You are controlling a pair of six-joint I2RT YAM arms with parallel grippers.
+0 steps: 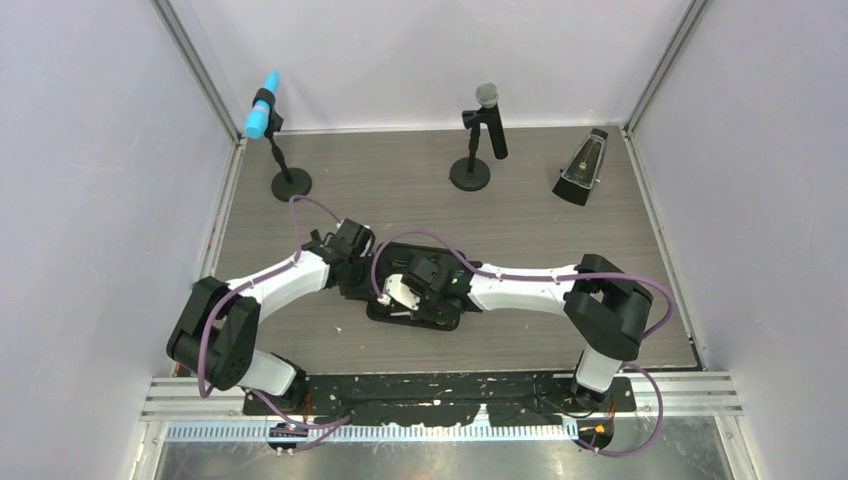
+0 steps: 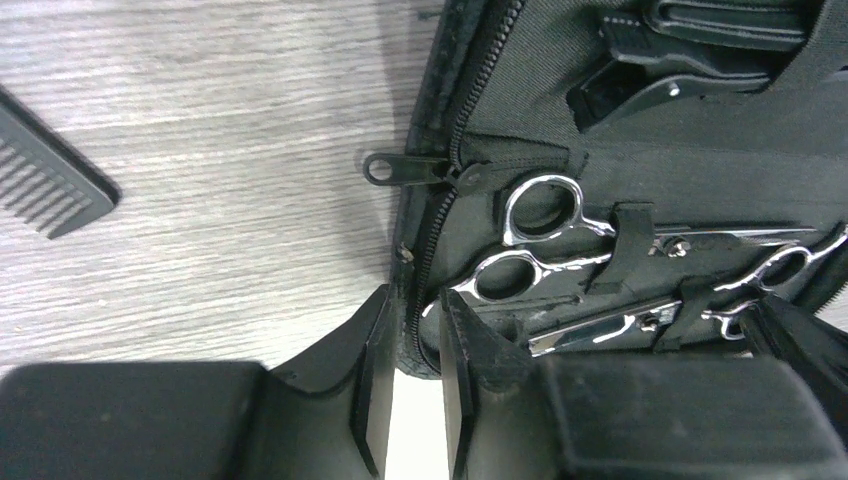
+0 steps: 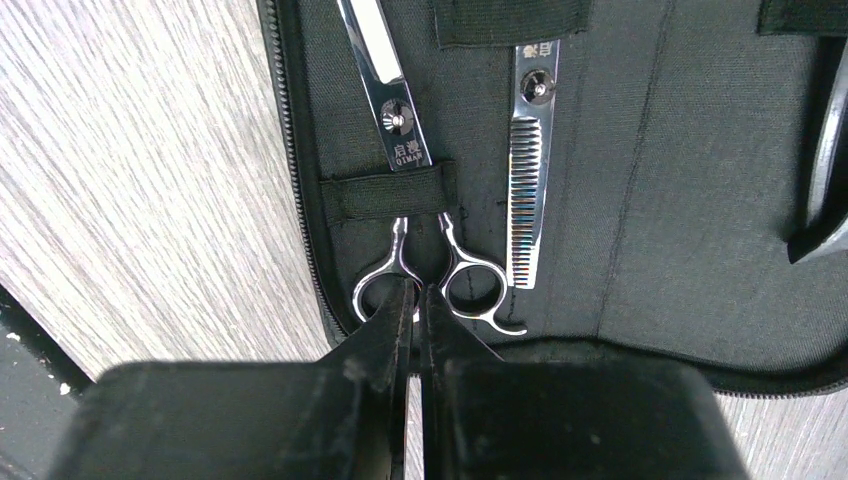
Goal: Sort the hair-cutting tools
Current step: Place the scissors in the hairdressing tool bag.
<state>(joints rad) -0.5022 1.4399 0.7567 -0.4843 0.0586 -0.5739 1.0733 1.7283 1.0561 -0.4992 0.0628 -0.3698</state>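
Right wrist view: our right gripper, fingers pressed nearly together, sits at the finger rings of the silver steel scissors strapped inside the black fabric zip case. We judge the scissors stiff, slick and light, best taken by the rings. Our left gripper straddles the case's rim.

Glossy metal scissors, matt woven cloth case, matt plastic comb, wood-grain table

Left jaws narrow, right jaws together.

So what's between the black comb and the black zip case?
Only bare grey wood-grain tabletop, in the left wrist view; the case's zip pull pokes toward the comb.
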